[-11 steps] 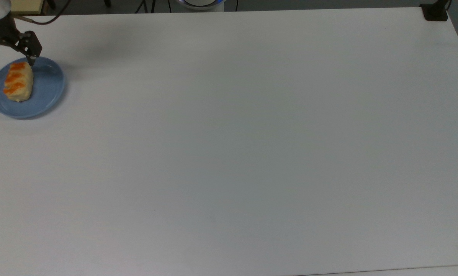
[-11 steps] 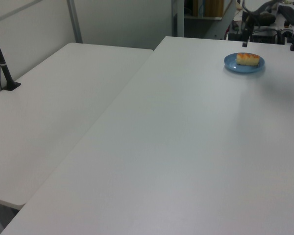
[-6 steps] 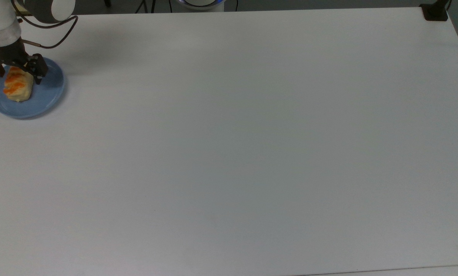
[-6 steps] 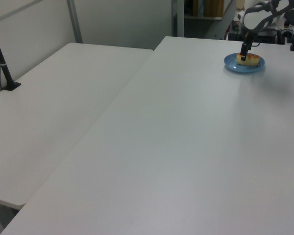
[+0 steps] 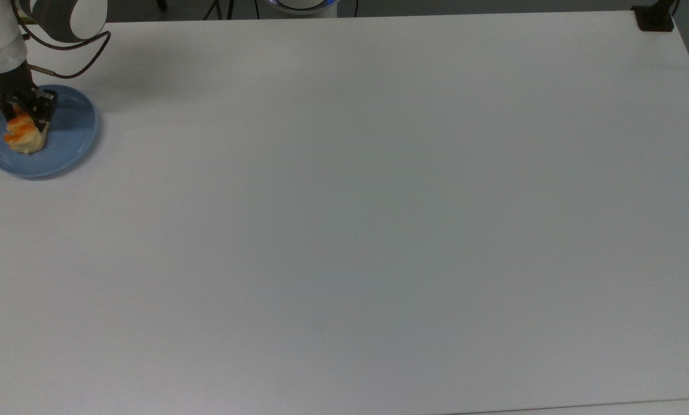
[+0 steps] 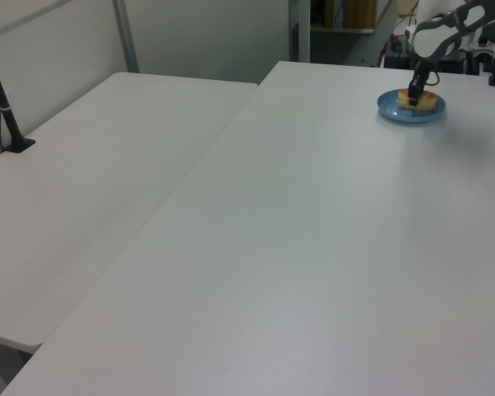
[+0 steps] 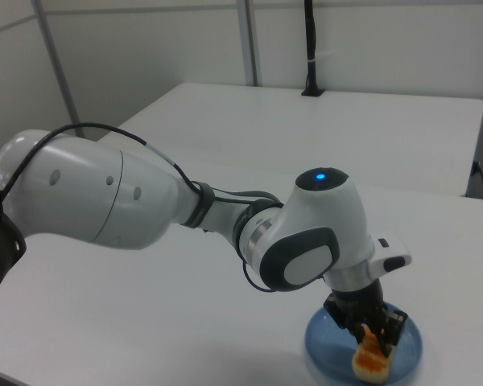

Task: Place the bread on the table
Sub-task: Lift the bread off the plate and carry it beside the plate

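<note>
Claw (image 5: 21,113) clamped on bread (image 5: 23,137); bread on blue plate (image 5: 68,144), top view's left end of my bench (image 5: 344,230).

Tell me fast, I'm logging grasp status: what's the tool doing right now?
Tool: closed on the bread, which is still on the blue plate.
</note>
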Controlling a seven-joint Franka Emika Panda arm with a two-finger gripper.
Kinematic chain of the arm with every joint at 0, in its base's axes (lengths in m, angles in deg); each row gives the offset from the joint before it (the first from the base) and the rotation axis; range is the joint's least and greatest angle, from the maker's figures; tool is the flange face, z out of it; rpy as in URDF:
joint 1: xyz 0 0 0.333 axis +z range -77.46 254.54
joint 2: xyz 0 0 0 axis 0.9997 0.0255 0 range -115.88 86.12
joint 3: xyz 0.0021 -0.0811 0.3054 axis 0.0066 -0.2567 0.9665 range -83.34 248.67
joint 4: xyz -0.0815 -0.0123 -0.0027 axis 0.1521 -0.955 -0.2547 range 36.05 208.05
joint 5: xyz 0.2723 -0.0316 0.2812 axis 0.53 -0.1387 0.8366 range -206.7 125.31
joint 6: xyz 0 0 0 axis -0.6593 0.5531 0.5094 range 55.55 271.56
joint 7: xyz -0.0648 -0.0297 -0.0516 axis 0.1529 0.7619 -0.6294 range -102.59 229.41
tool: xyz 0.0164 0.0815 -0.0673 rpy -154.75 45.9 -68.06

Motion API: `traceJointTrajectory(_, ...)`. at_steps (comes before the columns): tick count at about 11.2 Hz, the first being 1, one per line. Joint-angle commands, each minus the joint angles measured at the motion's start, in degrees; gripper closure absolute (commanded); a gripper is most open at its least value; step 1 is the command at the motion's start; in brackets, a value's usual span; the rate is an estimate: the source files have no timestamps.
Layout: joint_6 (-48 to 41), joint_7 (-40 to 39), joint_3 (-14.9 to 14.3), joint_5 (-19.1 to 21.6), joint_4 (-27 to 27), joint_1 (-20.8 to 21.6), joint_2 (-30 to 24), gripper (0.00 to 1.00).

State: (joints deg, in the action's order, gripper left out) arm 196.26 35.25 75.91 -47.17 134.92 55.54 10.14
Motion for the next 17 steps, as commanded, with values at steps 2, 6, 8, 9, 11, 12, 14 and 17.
traceJointTrajectory(2, 0.75, -0.32, -0.54, 9.17, -2.39, 0.3, -0.5, 0.61)
traceJointTrajectory(6, 1.01, 2.91, -0.28, 15.52, -14.06, 1.26, 3.53, 0.61)
traceJointTrajectory(8, 1.53, 7.84, 0.17, 15.61, -22.68, 3.36, 9.41, 0.61)
traceJointTrajectory(9, 2.32, 8.81, 0.17, 15.7, -25.85, 5.12, 12.31, 0.61)
traceJointTrajectory(11, 5.91, 12.06, 0.17, 15.7, -27.11, 8.11, 14.44, 0.61)
traceJointTrajectory(12, 6.02, 12.25, 0.08, 15.44, -27.11, 9.34, 15.4, 0.61)
traceJointTrajectory(14, 6.02, 11.99, 0.08, 15.08, -27.02, 10.93, 16.9, 0.61)
traceJointTrajectory(17, 6.11, 12.08, 0.08, 15.0, -26.94, 11.72, 17.96, 0.13)
